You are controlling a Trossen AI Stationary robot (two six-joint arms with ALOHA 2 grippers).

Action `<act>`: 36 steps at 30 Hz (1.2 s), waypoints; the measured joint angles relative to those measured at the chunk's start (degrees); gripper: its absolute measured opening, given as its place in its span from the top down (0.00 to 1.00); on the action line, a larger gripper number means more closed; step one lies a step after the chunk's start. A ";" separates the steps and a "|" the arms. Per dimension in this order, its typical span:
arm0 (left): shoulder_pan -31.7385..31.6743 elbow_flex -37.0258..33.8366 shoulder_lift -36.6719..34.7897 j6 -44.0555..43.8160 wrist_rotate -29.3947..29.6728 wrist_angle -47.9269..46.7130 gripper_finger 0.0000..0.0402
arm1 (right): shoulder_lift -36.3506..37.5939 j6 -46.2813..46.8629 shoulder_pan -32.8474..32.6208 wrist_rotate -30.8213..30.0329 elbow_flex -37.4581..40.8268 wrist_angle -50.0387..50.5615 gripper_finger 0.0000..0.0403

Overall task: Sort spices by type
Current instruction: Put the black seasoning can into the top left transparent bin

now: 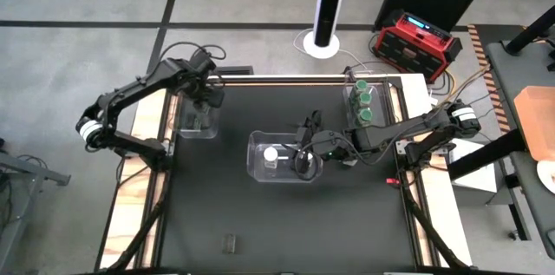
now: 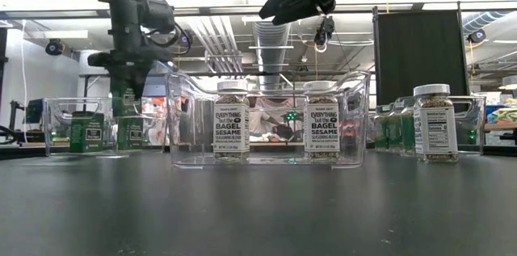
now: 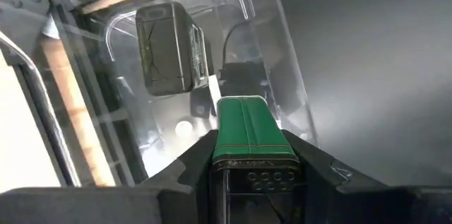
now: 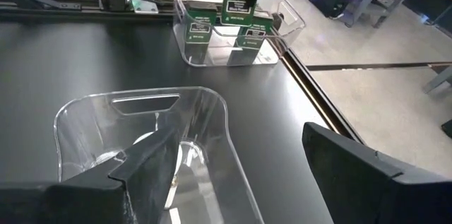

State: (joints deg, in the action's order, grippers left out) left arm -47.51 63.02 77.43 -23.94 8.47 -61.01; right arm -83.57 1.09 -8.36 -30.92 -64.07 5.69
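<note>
Currently left claw (image 3: 244, 164) clamps a green tin (image 3: 247, 128) over the left bin (image 1: 192, 123), grouping like tins. Right claw (image 1: 305, 164) hangs wide above the middle bin (image 1: 256, 164), where two bagel-sesame jars (image 2: 232, 121) sit.

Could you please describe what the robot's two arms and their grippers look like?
Both arms are dark, jointed and slim, each with a white band at its elbow. Thin cables run along the links. The left gripper and right gripper have broad, flat, matte black fingers.
</note>
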 joint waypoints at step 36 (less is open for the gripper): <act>2.86 -6.58 4.04 -7.26 1.02 4.91 0.72 | 0.00 -0.09 0.00 0.07 0.90 0.04 0.25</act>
State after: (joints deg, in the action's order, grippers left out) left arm -44.64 56.45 81.47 -31.20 9.50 -56.10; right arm -83.57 0.99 -8.36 -30.85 -63.18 5.74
